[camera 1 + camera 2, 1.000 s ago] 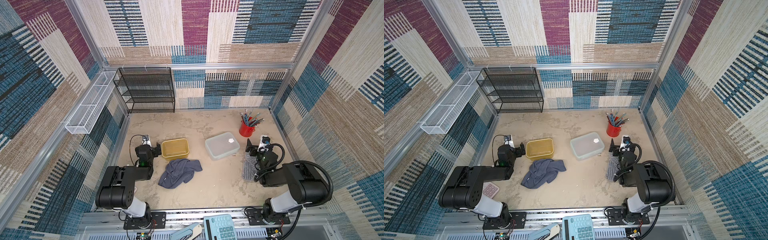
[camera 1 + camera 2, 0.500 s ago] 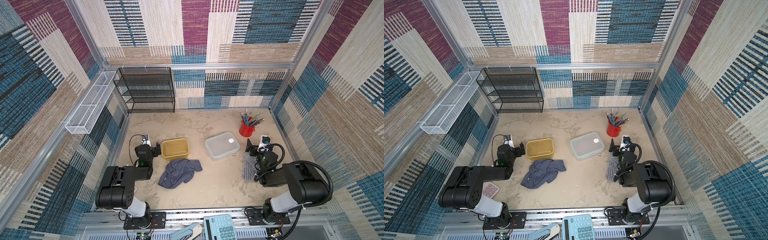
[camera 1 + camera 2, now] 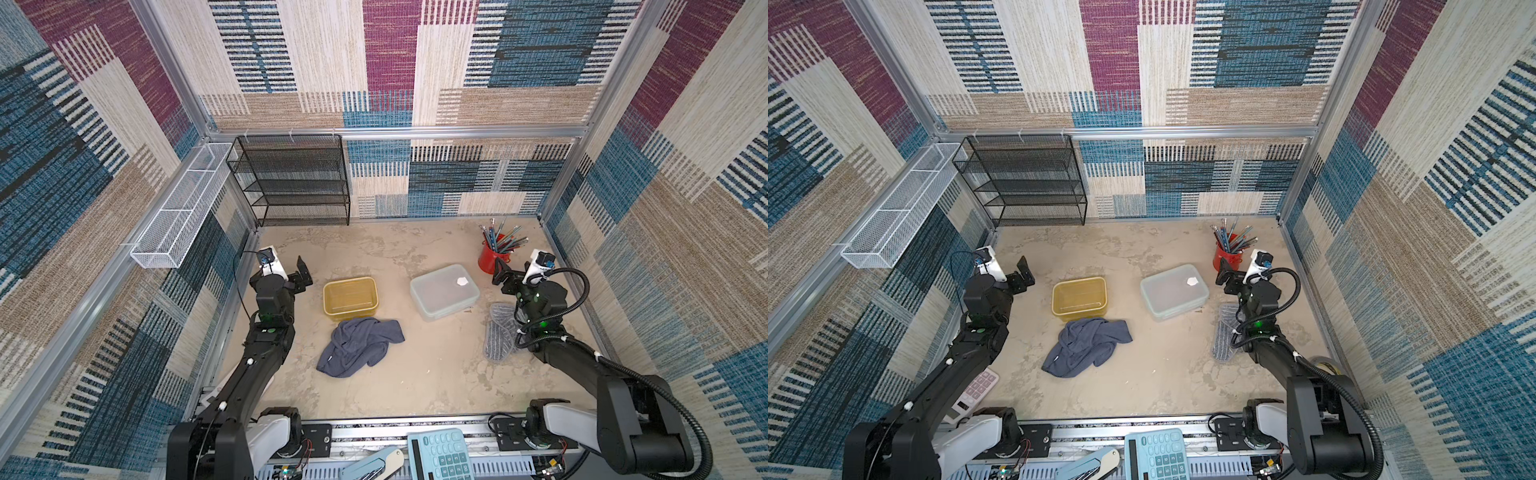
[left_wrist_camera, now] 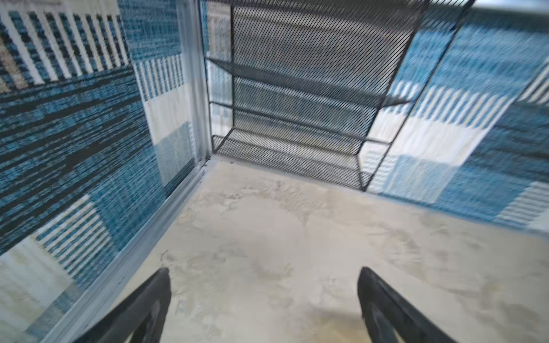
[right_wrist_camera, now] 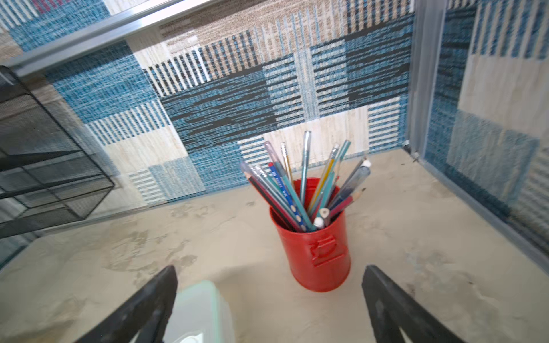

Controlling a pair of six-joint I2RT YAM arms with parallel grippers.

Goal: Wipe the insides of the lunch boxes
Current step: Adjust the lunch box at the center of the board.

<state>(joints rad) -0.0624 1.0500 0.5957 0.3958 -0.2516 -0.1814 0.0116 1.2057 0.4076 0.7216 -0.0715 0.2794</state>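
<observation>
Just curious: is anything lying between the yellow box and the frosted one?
Nothing: both top views show bare tabletop between the yellow box and the frosted box.

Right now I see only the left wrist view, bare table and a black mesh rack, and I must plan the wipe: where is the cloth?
Observer: The dark blue cloth lies crumpled on the table, just on the robot's side of the yellow lunch box.
Operator: Is that box open?
Observer: Yes, no lid on it; its bare inside shows in both top views.
Operator: And the other box?
Observer: The clear lunch box, to the yellow one's right, has its lid on.
</observation>
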